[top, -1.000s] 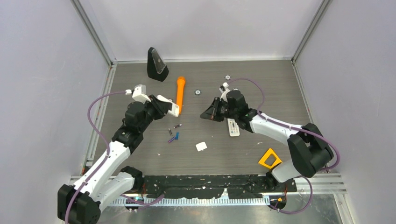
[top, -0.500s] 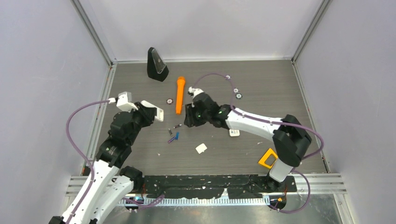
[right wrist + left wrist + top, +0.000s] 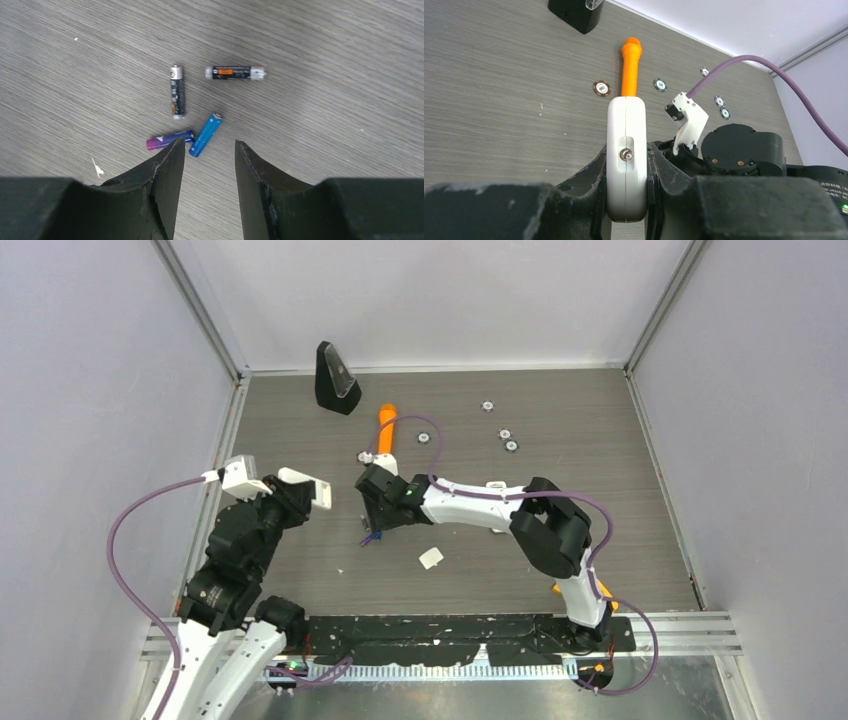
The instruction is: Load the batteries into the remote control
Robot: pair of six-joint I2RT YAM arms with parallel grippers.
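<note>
We found the batteries (image 3: 205, 134) loose, none loaded. The left end effector (image 3: 626, 151) clamped the remote (image 3: 626, 122); the right end effector (image 3: 210, 150) gaped empty.

The table (image 3: 600, 500) is grey with fine wood-grain streaks. The remote control (image 3: 626, 160) is plain white, with a silvery contact in its slot. The blue battery (image 3: 206, 135) is bright and plain, the purple battery (image 3: 169, 140) shades to magenta at one end, and the dark batteries (image 3: 177, 91) are near-black with orange label marks and silvery ends. The cylinder (image 3: 630, 70) is solid orange, the wedge (image 3: 335, 380) black, the discs (image 3: 505, 434) ringed in black and silver, the cables (image 3: 130, 530) purple
</note>
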